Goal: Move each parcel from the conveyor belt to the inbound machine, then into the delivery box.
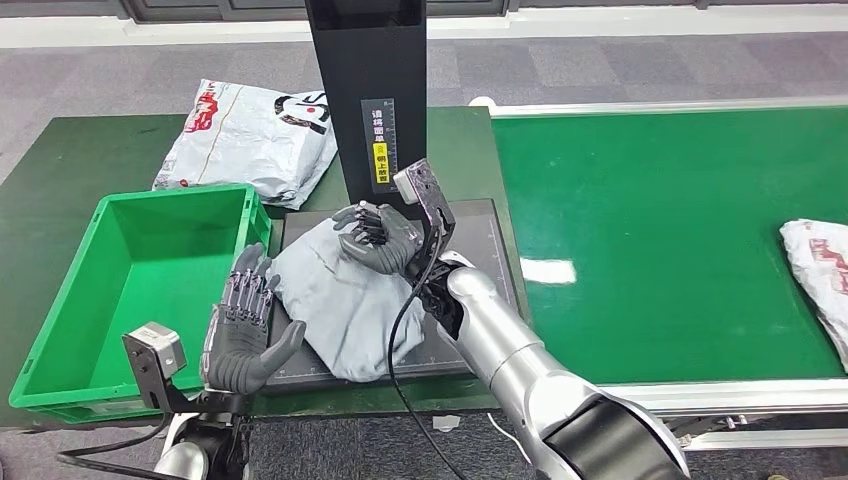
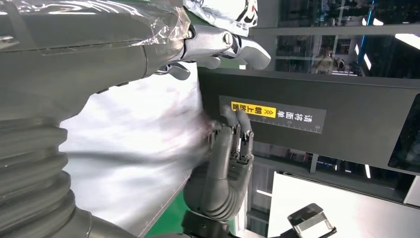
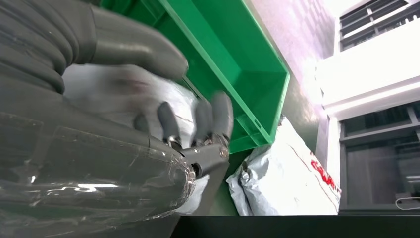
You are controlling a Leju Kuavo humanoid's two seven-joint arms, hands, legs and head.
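Observation:
A grey parcel [image 1: 335,300] lies crumpled on the black platform [image 1: 480,250] of the inbound machine. My right hand [image 1: 380,238] sits on the parcel's far end with its fingers curled into the wrap; in the right wrist view the thumb and fingers [image 3: 198,124] close around the pale parcel [image 3: 119,84]. At the parcel's left edge, beside the box, my left hand [image 1: 243,330] stands open, its fingers touching the wrap. The left wrist view has the parcel [image 2: 133,144] and my right hand [image 2: 223,171] against it. The green delivery box [image 1: 130,290] stands empty to the left.
The machine's black column [image 1: 368,90] rises just behind the platform. A second grey parcel with red print [image 1: 250,135] lies on the table behind the box. Another parcel [image 1: 818,270] waits at the right end of the green conveyor belt [image 1: 660,220].

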